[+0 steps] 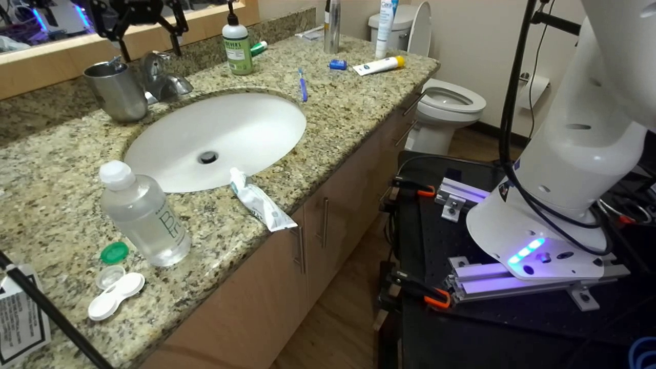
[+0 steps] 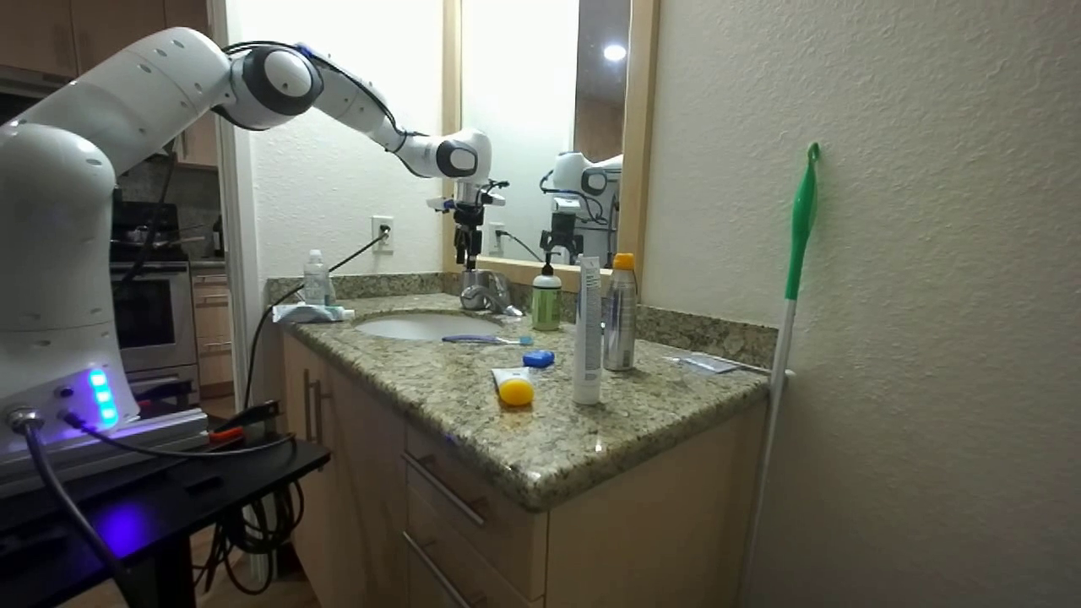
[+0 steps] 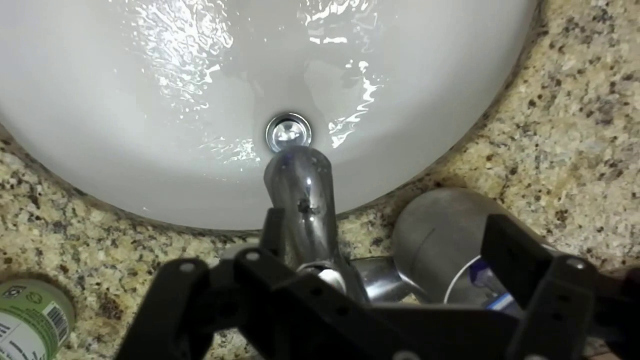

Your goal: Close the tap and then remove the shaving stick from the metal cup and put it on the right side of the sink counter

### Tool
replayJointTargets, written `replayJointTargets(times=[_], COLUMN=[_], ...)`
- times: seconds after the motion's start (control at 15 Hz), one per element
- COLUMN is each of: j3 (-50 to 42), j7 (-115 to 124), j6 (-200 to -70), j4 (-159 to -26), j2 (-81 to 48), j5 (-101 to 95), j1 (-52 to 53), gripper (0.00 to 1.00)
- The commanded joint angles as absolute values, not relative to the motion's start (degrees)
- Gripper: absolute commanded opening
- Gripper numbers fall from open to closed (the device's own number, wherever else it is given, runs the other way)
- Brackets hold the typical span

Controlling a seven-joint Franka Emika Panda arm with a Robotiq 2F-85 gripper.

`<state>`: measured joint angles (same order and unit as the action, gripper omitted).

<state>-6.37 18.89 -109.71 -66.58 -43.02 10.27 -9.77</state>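
Seeing gripper point(image 1: 152, 56) spread wide, empty, above chrome faucet point(image 3: 302, 185) and steel tumbler point(image 1: 119, 95), side by side on granite counter point(image 1: 353, 107). Probably risking toppling tumbler if descending, given one finger point(image 3: 510, 257) seemingly overhanging its mouth.

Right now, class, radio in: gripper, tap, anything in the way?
Gripper open, above tap and cup. On or off: can't tell. Cup stands close beside tap, might crowd the approach.
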Motion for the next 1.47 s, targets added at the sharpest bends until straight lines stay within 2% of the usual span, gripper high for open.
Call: replayJointTargets(times=[0.0,0.4,0.87,1.4], j3=[-6.3,-2.4,-3.2,-8.4], j7=[18.9,19.5,20.7,40.1], j6=[-109.5,-116.6,-116.1,-129.0], j4=[-66.2,-66.6,-65.5,-61.7], j2=[-43.2,-41.7,-42.6,-52.0], j5=[10.2,18.6,18.2,13.3], j1=[-9.9,-10.7,-9.9,-4.8], gripper=[1.00,1.00,1.00,1.00])
